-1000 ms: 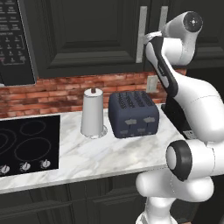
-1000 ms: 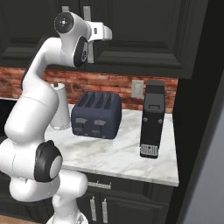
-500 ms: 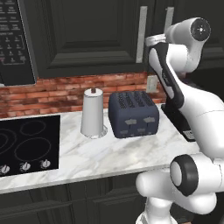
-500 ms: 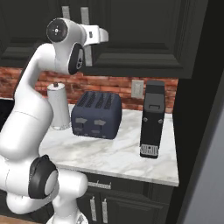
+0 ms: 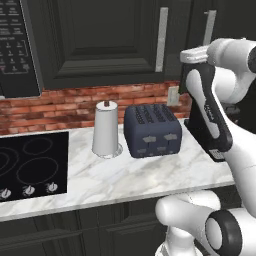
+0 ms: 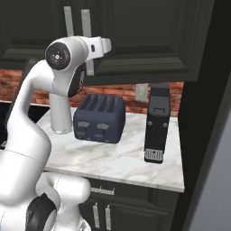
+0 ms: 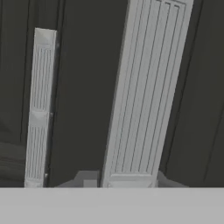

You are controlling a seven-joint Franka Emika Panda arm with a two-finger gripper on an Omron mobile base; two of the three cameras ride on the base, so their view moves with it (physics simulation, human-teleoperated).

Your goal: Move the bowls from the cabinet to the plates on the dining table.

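Silver handle (image 7: pixel 144 92) on the dark cabinet (image 5: pixel 105 45), pinched by the tool (image 7: pixel 129 183); no legible writing.

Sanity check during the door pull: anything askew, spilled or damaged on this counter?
Nothing stands out. Paper towel roll, toaster and black coffee machine stand upright on the marble counter, no spills. The right cabinet door is partly open; the end effector is at a bar handle.
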